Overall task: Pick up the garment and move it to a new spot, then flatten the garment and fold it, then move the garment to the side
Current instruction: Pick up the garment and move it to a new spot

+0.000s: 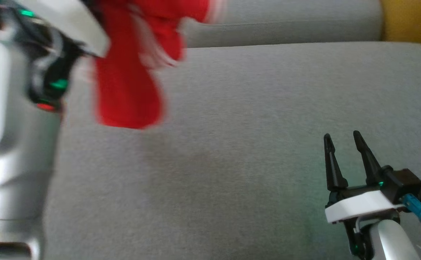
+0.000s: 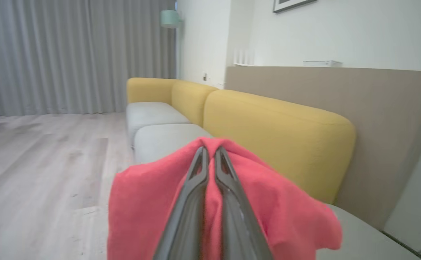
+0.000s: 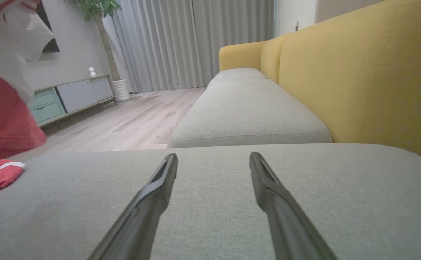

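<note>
The garment (image 1: 129,76) is red with white trim and hangs blurred over the back left of the grey sofa seat (image 1: 239,144). My left gripper (image 2: 210,151) is shut on a fold of the garment (image 2: 141,202), which drapes down both sides of its fingers. In the head view the left arm's pale wrist (image 1: 65,25) sits just left of the cloth. In the right wrist view the garment (image 3: 0,119) hangs at the far left, its lower end hanging above the seat. My right gripper (image 1: 342,139) stands open and empty above the seat's front right, far from the cloth.
A yellow backrest (image 2: 275,133) runs behind the grey seat cushions (image 3: 246,112). Wooden floor (image 2: 44,169) lies beyond the seat's edge. A low cabinet (image 3: 69,95), a potted plant (image 3: 118,88) and grey curtains (image 3: 181,43) stand across the room.
</note>
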